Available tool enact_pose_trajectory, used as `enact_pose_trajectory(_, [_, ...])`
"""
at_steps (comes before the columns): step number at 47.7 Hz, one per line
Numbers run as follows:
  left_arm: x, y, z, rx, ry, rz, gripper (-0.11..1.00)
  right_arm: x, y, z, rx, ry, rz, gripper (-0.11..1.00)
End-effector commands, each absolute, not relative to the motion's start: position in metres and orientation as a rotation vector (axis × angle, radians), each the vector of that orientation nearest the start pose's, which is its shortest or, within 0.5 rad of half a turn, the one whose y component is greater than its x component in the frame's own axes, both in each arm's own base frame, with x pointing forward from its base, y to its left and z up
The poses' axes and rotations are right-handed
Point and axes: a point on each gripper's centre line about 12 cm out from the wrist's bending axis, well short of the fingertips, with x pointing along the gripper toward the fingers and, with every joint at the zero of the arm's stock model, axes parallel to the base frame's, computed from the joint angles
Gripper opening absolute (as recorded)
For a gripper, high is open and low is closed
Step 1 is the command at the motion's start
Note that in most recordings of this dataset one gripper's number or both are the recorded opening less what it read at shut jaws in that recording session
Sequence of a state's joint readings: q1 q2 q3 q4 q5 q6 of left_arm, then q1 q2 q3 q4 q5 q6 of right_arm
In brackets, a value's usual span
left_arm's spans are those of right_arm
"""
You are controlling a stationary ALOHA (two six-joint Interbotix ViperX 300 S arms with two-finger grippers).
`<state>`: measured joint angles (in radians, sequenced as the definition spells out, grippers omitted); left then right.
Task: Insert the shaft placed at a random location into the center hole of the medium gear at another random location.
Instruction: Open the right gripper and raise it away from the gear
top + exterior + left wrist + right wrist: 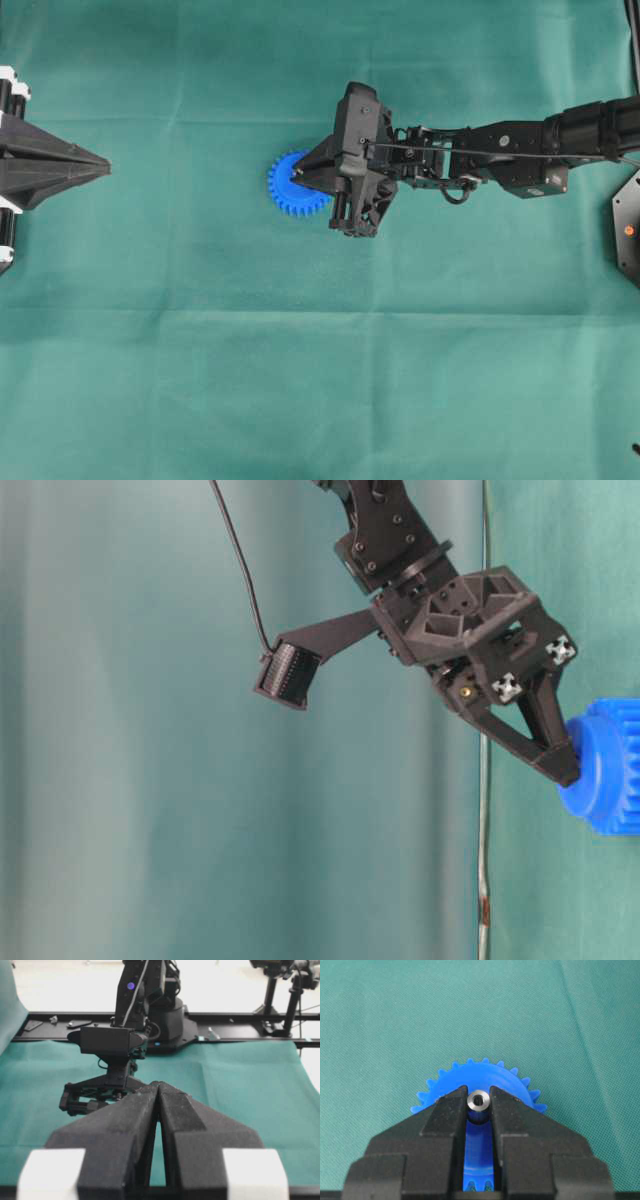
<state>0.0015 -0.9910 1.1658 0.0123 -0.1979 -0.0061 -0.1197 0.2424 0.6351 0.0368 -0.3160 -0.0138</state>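
The jaws of the right gripper (479, 1105) are closed on the shaft (479, 1100), a short silvery pin whose shiny round end, with a small dark centre, is seen between the two black fingertips (449, 1110) in the right wrist view. The pin is held upright over the flat face of the medium gear (485, 1077), a bright blue toothed wheel lying on the green cloth of the worktop (395, 1020). The center hole is hidden beneath the pin and the fingers, so it cannot be told whether the pin has entered it.

In the overhead view the right gripper (298, 178) is reached in from the right, and its tips are placed over the medium gear (285, 190), which lies near the middle of the worktop (300, 380), with about half of its toothed rim covered by the black hand. In the table-level view the fingertips (562, 770) are seen down at the raised hub of the medium gear (610, 780), touching it or just above it.

The jaws of the left gripper (159, 1091) are closed with nothing between them, the two dark fingers meeting along a thin seam. In the overhead view the left gripper (103, 167) is kept at the left edge, well apart from the gear.
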Motion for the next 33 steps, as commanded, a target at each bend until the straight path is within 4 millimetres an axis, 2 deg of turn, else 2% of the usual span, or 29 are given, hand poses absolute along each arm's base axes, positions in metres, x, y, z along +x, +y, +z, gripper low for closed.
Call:
enact_pose_trajectory(1, [0.197,0.000,0.301,0.009,-0.046,-0.001,0.00,0.423,-0.053,0.119,0.063,0.544,-0.138,0.13])
enact_pose_trajectory(7, [0.197,0.000,0.301,0.009,-0.046,-0.001,0.00,0.423,-0.053,0.119,0.063,0.548,-0.138,0.14])
enact_pose_trajectory(9, [0.197,0.000,0.301,0.009,-0.044,-0.001,0.00,0.423,-0.053,0.119,0.062,0.547,-0.137,0.19])
enact_pose_trajectory(16, [0.197,0.000,0.300,0.007,-0.038,-0.001,0.00,0.424,-0.053,0.125,0.062,0.533,-0.138,0.59])
enact_pose_trajectory(21, [0.197,0.000,0.301,0.006,-0.040,-0.001,0.00,0.424,-0.053,0.138,0.058,0.506,-0.137,0.85])
enact_pose_trajectory(23, [0.197,0.000,0.300,0.006,-0.038,-0.001,0.00,0.423,-0.053,0.144,0.055,0.495,-0.136,0.86])
enact_pose_trajectory(29, [0.197,0.000,0.301,0.007,-0.040,-0.001,0.00,0.419,-0.052,0.162,0.048,0.477,-0.133,0.78])
enact_pose_trajectory(33, [0.197,0.000,0.301,0.007,-0.041,-0.001,0.00,0.417,-0.052,0.172,0.045,0.471,-0.131,0.78])
